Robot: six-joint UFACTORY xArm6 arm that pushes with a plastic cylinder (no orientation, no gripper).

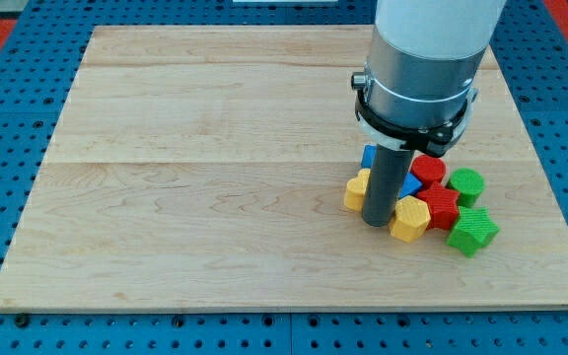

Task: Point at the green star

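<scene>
The green star (pixel 472 232) lies on the wooden board (pixel 215 177) at the lower right, at the right end of a tight cluster of blocks. My tip (pixel 378 223) rests on the board at the cluster's left side, right of a yellow block (pixel 356 190) and left of a yellow hexagon (pixel 411 219). The tip is about a hundred pixels left of the green star and apart from it. The rod hides part of a blue block (pixel 409 184).
The cluster also holds a red star-like block (pixel 442 206), a red block (pixel 428 169) and a green round block (pixel 465 183). The arm's grey and white body (pixel 422 69) hangs over the board's upper right. The board's right edge is close to the green star.
</scene>
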